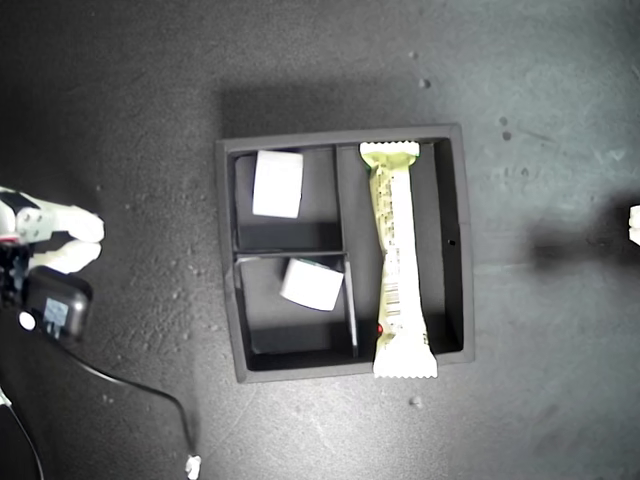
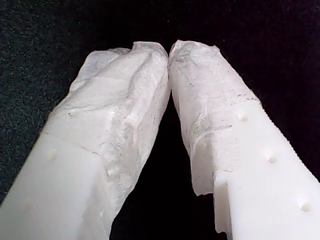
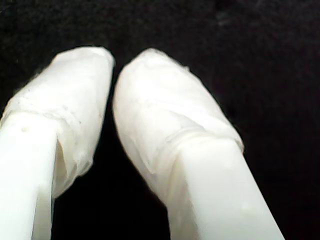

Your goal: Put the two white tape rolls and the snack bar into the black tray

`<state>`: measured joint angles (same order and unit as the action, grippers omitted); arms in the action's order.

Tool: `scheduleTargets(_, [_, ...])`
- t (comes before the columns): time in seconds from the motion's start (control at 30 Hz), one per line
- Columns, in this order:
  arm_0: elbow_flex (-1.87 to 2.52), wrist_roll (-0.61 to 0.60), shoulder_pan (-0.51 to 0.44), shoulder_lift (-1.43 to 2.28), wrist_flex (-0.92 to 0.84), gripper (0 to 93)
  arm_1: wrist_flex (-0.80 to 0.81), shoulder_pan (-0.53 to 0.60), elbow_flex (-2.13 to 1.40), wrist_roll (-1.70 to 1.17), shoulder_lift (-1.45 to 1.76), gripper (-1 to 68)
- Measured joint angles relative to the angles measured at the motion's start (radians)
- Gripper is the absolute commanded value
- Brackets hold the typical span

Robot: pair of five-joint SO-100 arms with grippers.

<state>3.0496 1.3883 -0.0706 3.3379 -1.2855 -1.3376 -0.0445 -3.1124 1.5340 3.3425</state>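
The black tray sits on the dark worktop with everything already inside it. One white tape roll lies in one small compartment, the other tape roll in the small compartment next to it, and the snack bar runs down the long compartment. One crimped end of the bar rides up over the tray wall nearest the exterior view's bottom edge, so it is not lying fully flat.

My first gripper has its jaws closed tip to tip on nothing, over bare worktop. My second gripper is also empty, its jaws nearly together with a thin gap between the padded tips.

The task looks done, so the main risk, as I judge it, is disturbance. An arm rests at the exterior view's left edge, well apart from the tray; a careless sweep across could knock the tray or catch the overhanging end and flip the bar out. A cable trails near it and could snag.
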Motion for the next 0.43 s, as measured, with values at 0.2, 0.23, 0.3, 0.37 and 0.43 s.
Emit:
scheduleTargets(0.2, [0.031,0.008,0.0,0.0,0.023,0.2,0.0,0.002,0.0,0.0,0.0,0.2])
scheduleTargets(0.23, [0.031,0.008,0.0,0.0,0.023,0.2,0.0,0.003,0.0,0.0,0.0,0.2])
scheduleTargets(0.3, [0.031,0.008,0.0,0.0,0.02,3.0,0.0,0.003,0.0,0.0,0.0,0.2])
scheduleTargets(0.37, [0.031,0.049,0.0,0.0,-0.015,4.5,0.0,0.003,0.0,0.0,0.0,0.2])
scheduleTargets(0.43, [0.031,0.106,0.0,0.0,-0.058,4.6,0.0,0.003,0.0,0.0,0.0,0.2])
